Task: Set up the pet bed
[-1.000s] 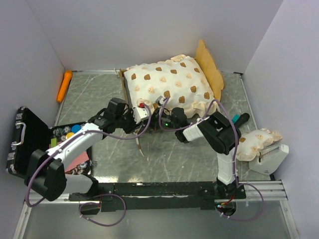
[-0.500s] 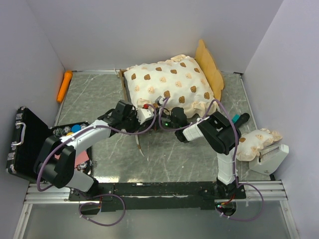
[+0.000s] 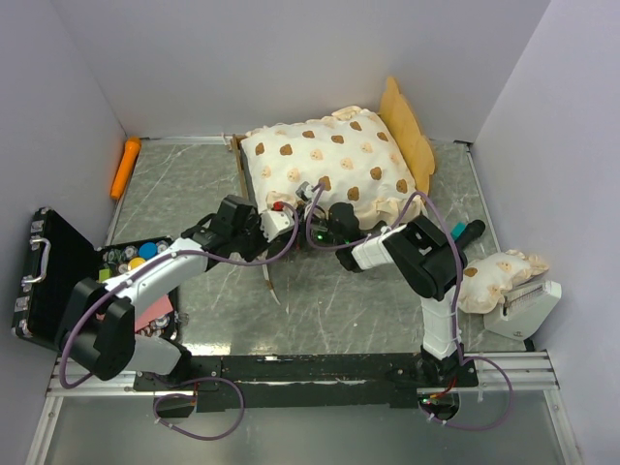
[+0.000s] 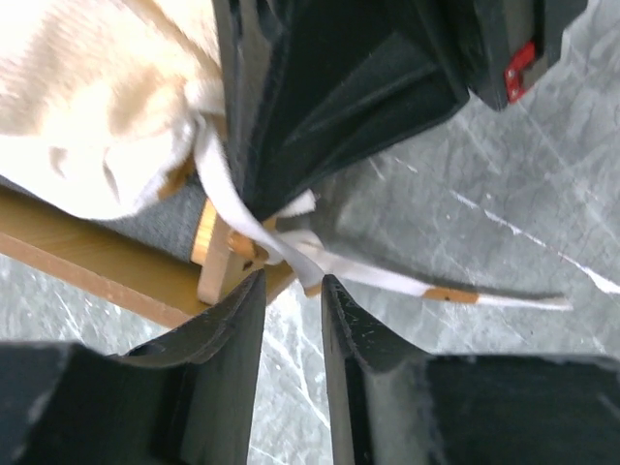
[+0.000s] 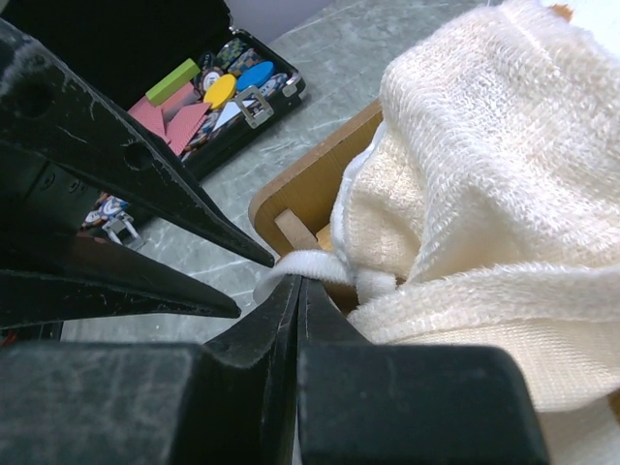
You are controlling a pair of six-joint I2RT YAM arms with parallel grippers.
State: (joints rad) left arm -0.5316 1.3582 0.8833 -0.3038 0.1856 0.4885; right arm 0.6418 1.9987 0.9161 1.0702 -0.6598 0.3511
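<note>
The pet bed (image 3: pixel 238 155) stands at the back middle, a light-wood frame with its wavy headboard (image 3: pixel 408 126) on the right. The bear-print mattress (image 3: pixel 329 165) lies bunched on it. Its matching pillow (image 3: pixel 499 274) lies apart at the right wall. Both grippers meet at the bed's near-left corner. My right gripper (image 5: pixel 298 281) is shut on the mattress's white tie strap (image 5: pixel 334 263) beside the wooden corner (image 5: pixel 310 184). My left gripper (image 4: pixel 291 283) stands open by a narrow gap, its tips just under the same strap (image 4: pixel 358 276) and the frame rail (image 4: pixel 97 262).
An open black case (image 3: pixel 58 271) with coloured pieces lies at the left. An orange toy (image 3: pixel 126 167) lies against the back left wall. A white holder (image 3: pixel 528 310) and a teal-handled tool (image 3: pixel 465 232) sit at the right by the pillow.
My left gripper has moved in closer to the bed's corner and its jaws have narrowed. The right gripper has kept its hold on the strap, shifting slightly left.
</note>
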